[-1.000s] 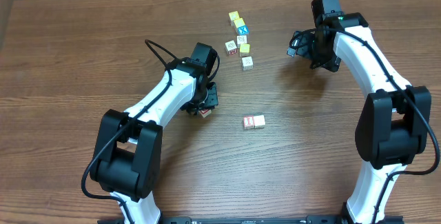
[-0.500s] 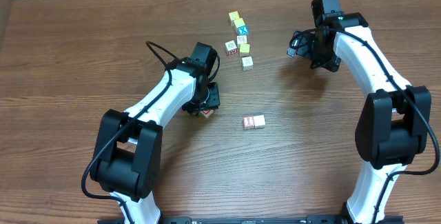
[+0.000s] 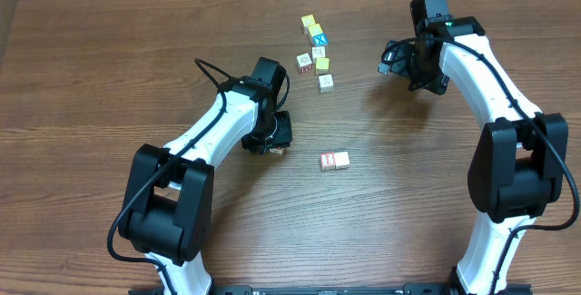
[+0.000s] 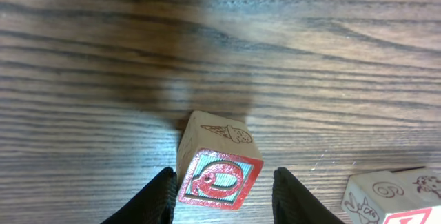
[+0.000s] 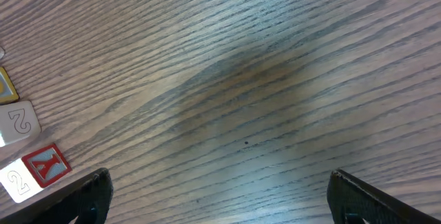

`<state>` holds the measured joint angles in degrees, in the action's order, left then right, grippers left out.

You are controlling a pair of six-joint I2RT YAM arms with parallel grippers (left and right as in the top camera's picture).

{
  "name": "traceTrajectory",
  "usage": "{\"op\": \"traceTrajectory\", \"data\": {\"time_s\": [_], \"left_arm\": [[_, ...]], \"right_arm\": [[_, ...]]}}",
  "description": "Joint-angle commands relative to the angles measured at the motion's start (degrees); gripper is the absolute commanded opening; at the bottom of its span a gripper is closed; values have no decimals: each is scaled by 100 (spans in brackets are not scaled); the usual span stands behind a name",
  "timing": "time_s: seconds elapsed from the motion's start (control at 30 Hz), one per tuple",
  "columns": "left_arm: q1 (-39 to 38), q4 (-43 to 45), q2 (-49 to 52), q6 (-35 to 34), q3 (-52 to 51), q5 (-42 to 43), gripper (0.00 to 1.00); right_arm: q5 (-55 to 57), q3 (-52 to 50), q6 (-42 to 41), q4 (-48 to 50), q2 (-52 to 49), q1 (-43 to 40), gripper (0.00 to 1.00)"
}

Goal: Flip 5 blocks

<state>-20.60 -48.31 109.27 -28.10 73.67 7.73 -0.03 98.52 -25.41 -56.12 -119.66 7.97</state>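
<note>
Seen from overhead, the left end effector sits low over the middle of the worktop. One block peeps out on its near side, and the jaws are hidden under the wrist. A pair of blocks lies touching side by side to the right of it, clear of the arm. Toward the far edge, a loose cluster mixes pale blocks with yellow-topped cubes and a blue-topped cube. The right end effector hangs beside that cluster, on its right, touching none of it. In the left wrist view, the jaws stand narrow, one on each side of the block, which shows a red-bordered face toward the camera and an ice-cream drawing on top. It sits skewed between the fingers. The left one looks to be against the block's side, and a sliver of bare wood shows between the block and the other, so it is bracketed rather than clamped. A further block with a red-edged face lies near, on the right. In the right wrist view, the right end effector's fingers are spread wide with only wood grain between them. A red-faced block and a pale block marked 2 lie off to the left, outside the jaws.
</note>
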Motion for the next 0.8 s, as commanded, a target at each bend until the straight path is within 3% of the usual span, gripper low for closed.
{"op": "traceTrajectory", "data": {"time_s": [0.0,0.2,0.43,0.77], "left_arm": [[-50,125,-17,72,2,-227,39],[-260,146,-17,116,-4,-437,33],[-586,103,-17,264,-4,-1207,37],[-586,133,-17,188,-4,-1172,36]], "right_arm": [[-4,76,37,35,15,11,100],[-4,76,37,35,15,11,100],[-4,76,37,35,15,11,100],[-4,76,37,35,15,11,100]]}}
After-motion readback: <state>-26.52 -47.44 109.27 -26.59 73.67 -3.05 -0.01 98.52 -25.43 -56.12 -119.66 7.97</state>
